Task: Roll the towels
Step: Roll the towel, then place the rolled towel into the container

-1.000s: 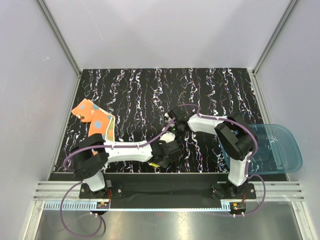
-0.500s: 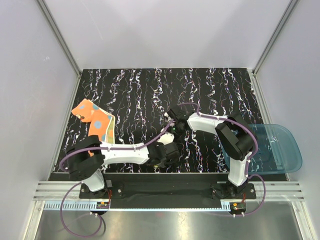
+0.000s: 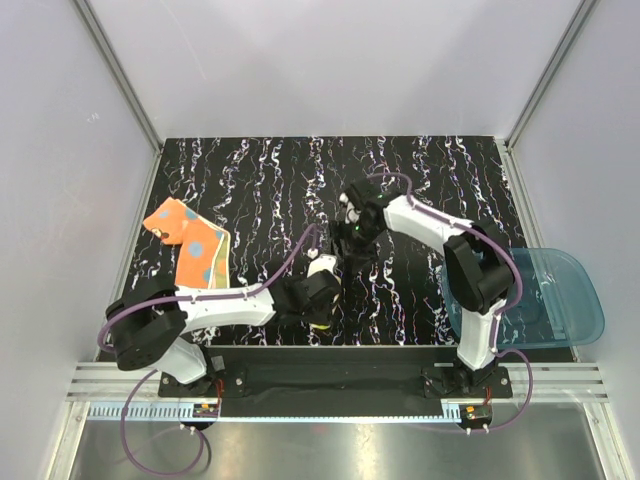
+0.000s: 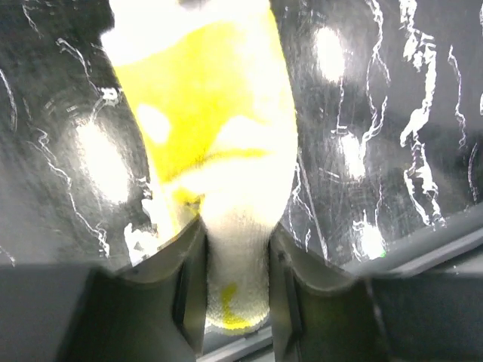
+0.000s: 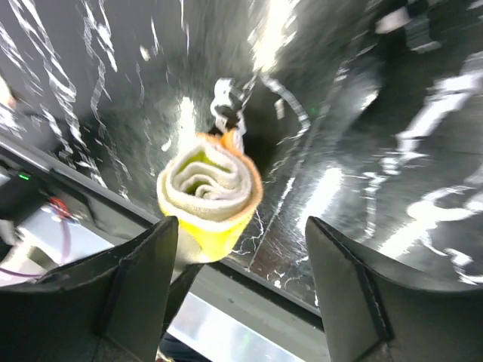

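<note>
The left claw (image 4: 235,290) is clamped on the pale end of the yellow towel (image 4: 207,143), already a tight roll near the front-middle of the table (image 3: 420,180), while the right claw (image 5: 238,283) hangs wide open just above it, gripping nothing. Probably best to set the roll down gently so it doesn't spring loose. The orange dotted towel (image 3: 190,245) lies unrolled at the left.

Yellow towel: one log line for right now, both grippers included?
yellow towel: rolled | left gripper: shut on it | right gripper: open, apart from roll | orange dotted towel: flat, unrolled, table's left | blue tray: empty
</note>
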